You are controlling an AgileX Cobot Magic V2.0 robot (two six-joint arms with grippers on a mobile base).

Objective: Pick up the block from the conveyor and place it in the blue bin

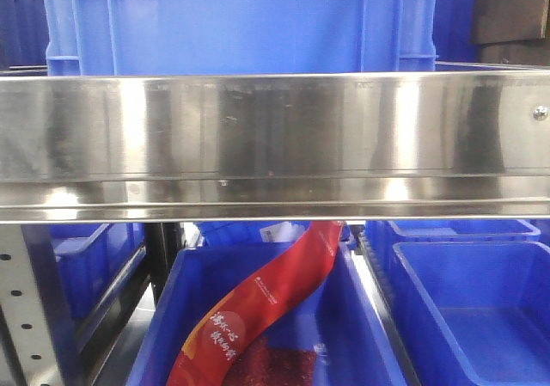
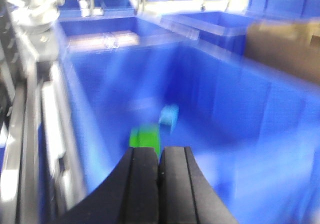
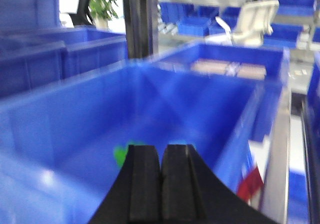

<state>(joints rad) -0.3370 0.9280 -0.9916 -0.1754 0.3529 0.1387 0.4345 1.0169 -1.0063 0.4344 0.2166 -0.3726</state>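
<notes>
Our left gripper [image 2: 159, 156] is closed with nothing between its fingers, hanging over the blue bin [image 2: 235, 114], where a green block [image 2: 145, 136] and a light blue block [image 2: 169, 116] lie (both blurred). Our right gripper [image 3: 161, 156] is likewise closed and empty.

Left pincer [image 2: 158, 159]: black fingers pressed flat together, nothing between them. Right pincer [image 3: 161, 179]: same, fingers closed pad to pad, nothing gripped.

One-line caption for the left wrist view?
Shut left tool above deep blue plastic bin holding green block and light-blue block.
</notes>
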